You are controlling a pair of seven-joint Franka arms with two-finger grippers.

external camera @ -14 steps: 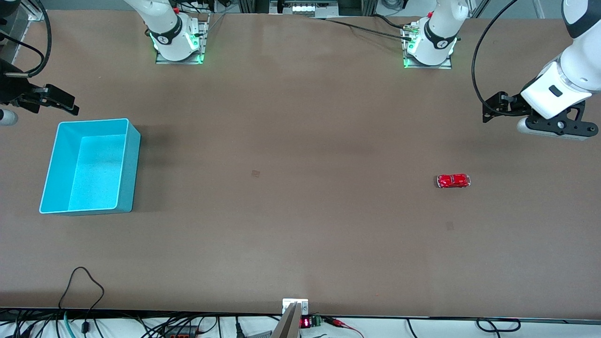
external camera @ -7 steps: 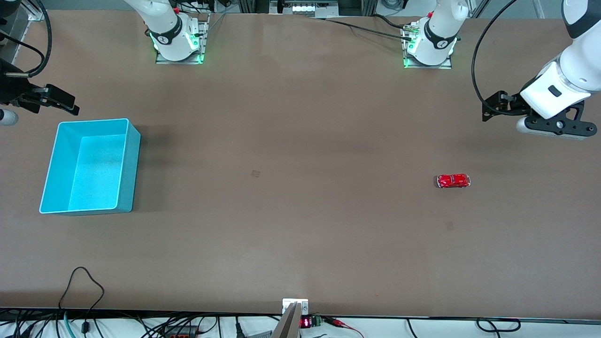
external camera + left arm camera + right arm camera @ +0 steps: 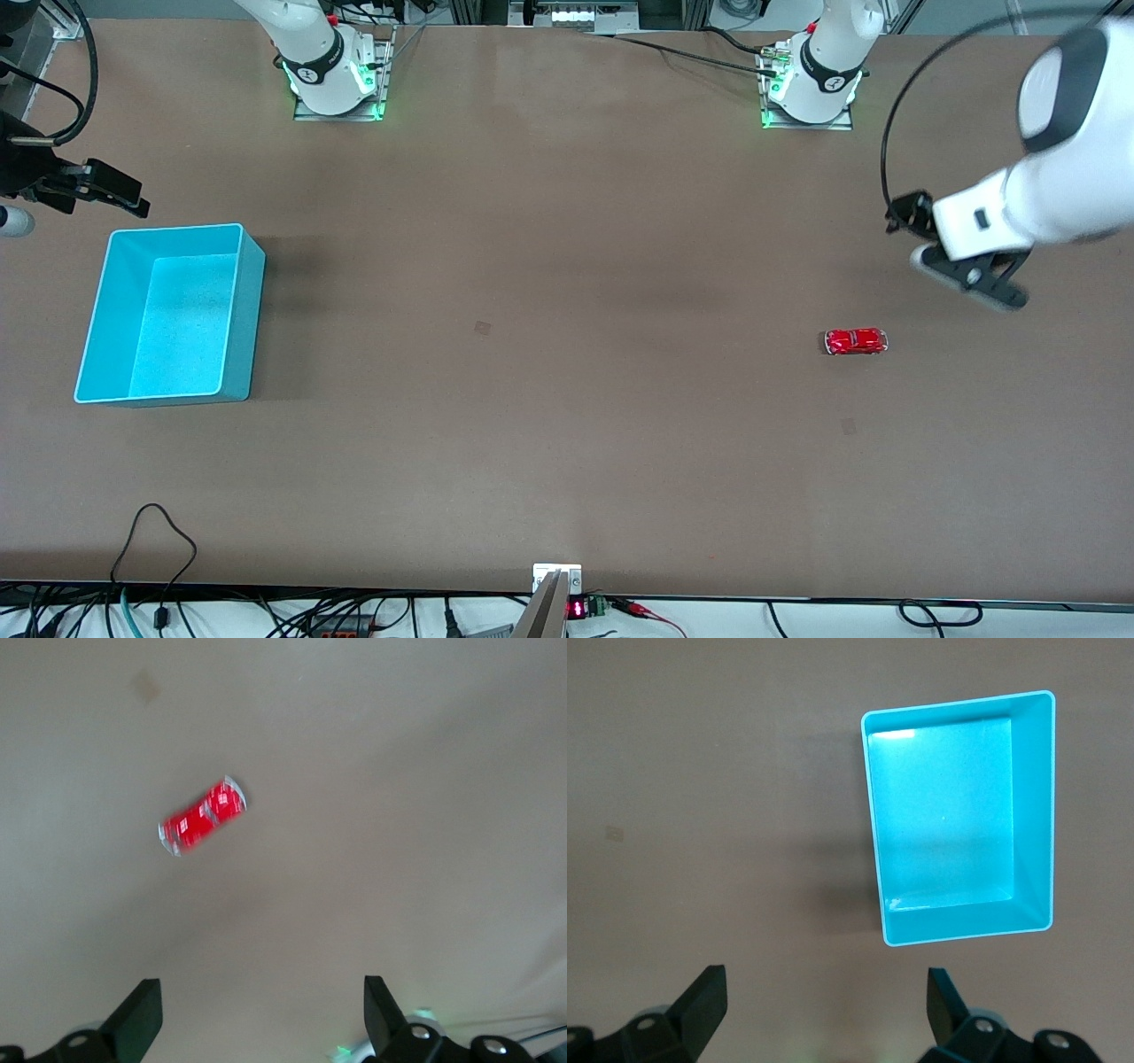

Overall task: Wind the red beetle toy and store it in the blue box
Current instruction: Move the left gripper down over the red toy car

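The red beetle toy point(image 3: 855, 341) stands on the brown table toward the left arm's end, and it also shows in the left wrist view point(image 3: 202, 815). My left gripper point(image 3: 902, 215) hangs open and empty over bare table beside the toy, its jaws wide apart in the left wrist view point(image 3: 260, 1005). The blue box point(image 3: 251, 310) sits empty toward the right arm's end. My right gripper point(image 3: 115, 190) is open and empty, in the air just outside the box's wall. In the right wrist view point(image 3: 824, 992) its jaws stand wide apart short of the box point(image 3: 1032, 815).
The two arm bases point(image 3: 337, 75) point(image 3: 811, 84) stand at the table's edge farthest from the front camera. Cables point(image 3: 155, 549) and a small device point(image 3: 556, 589) lie at the nearest edge. A small dark mark point(image 3: 483, 327) is mid-table.
My left arm has swung down and toward the red toy, its gripper now closer to it. The right arm, the toy and the box have not moved.
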